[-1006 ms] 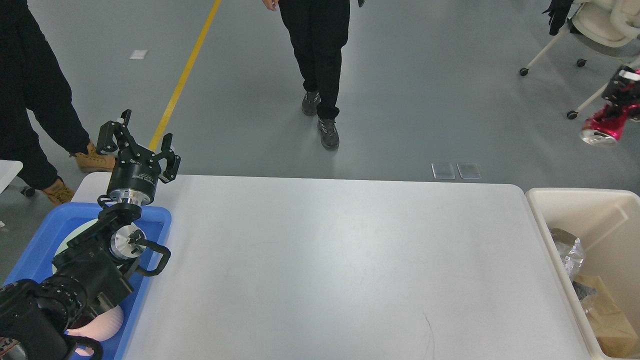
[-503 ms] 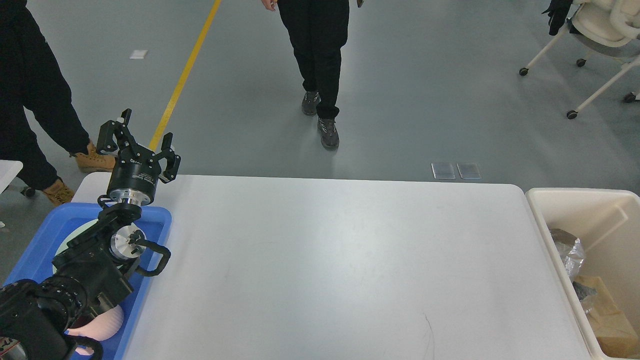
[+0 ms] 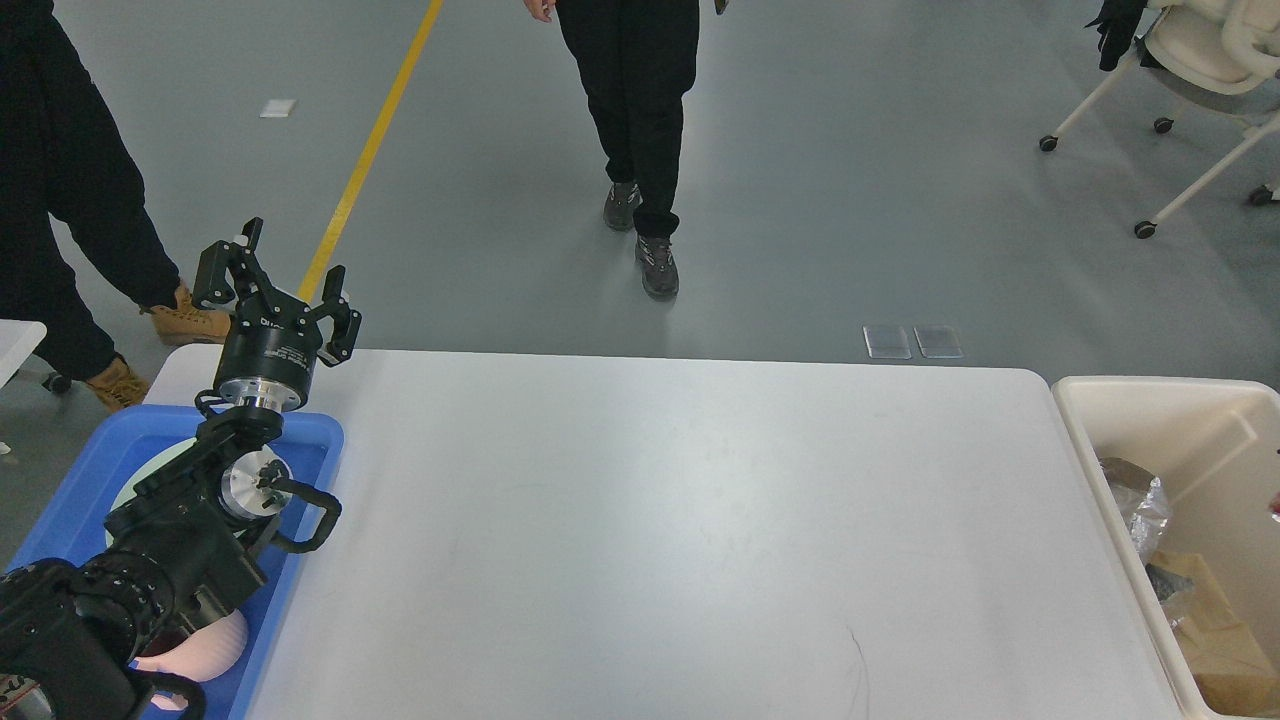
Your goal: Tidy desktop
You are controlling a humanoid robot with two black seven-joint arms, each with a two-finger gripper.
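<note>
Head view: one white desktop [image 3: 680, 540] across the middle, one left gripper [image 3: 275, 285] raised over its far-left corner, fingers spread wide, holding nothing, one blue tray [image 3: 70, 490] left, one cream bin [image 3: 1190, 440] right, two people [image 3: 640, 120] standing on grey floor [image 3: 900, 200], one yellow line [image 3: 375, 140].

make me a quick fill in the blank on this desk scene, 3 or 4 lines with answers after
1. The left gripper is raised with its fingers ____.
2. The blue tray sits at the ____ end of the desktop.
3. The cream bin stands at the desktop's ____ end.
4. The line on the floor is ____ in colour.

Missing words: open; left; right; yellow
</note>
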